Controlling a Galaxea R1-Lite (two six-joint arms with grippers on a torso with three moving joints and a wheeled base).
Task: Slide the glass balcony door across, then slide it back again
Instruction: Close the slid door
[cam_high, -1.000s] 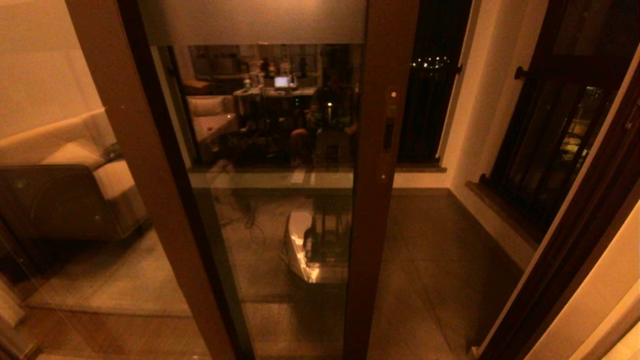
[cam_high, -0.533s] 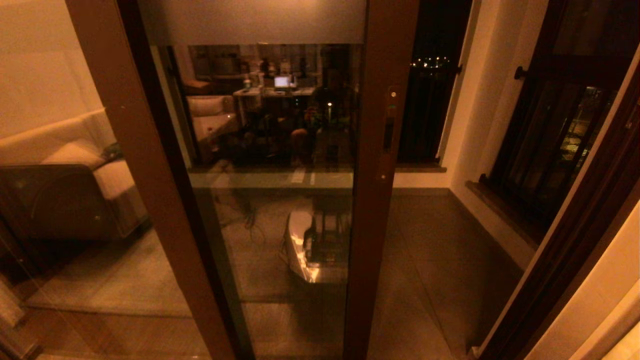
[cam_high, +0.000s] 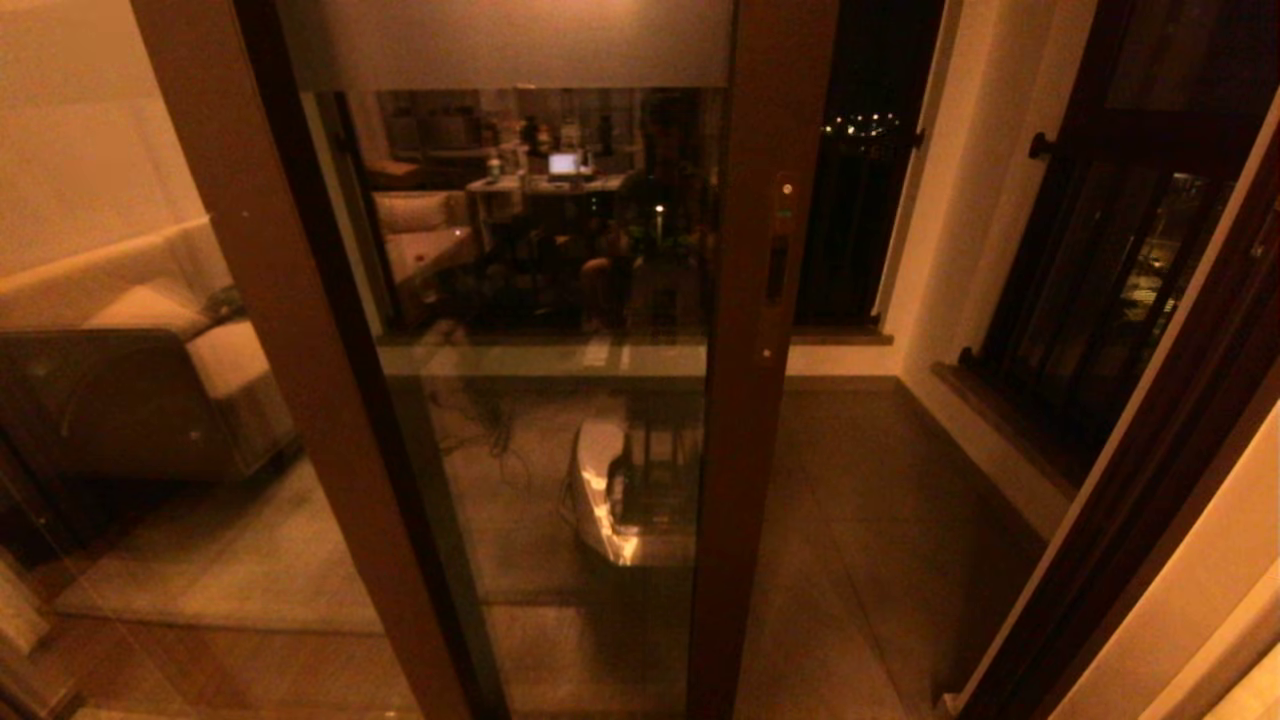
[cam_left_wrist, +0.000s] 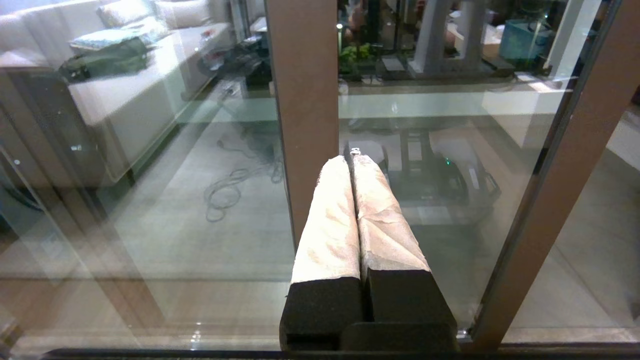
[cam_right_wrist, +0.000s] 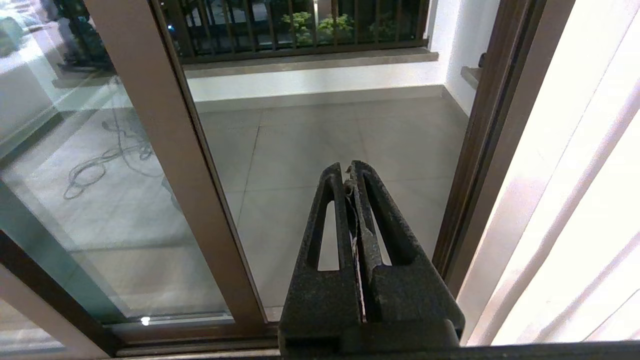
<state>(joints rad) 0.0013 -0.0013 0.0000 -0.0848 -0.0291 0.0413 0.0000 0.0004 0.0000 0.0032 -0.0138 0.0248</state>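
Sofa (cam_high: 150, 330) reflected at left; barred window (cam_high: 1100, 290) at right; tiled balcony floor (cam_high: 880, 520) betw. them.

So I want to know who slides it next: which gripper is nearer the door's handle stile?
Hard to call. The left gripper, shut, faces the glass balcony door; the right gripper, shut, faces the opening beside its handle stile. Neither touches it.

Glass balcony door (cam_high: 520, 330) stands mid-opening; handle slot (cam_high: 776, 268) on its right stile. Barred window (cam_high: 860, 200) behind, right. Sofa (cam_high: 150, 330) reflected left.
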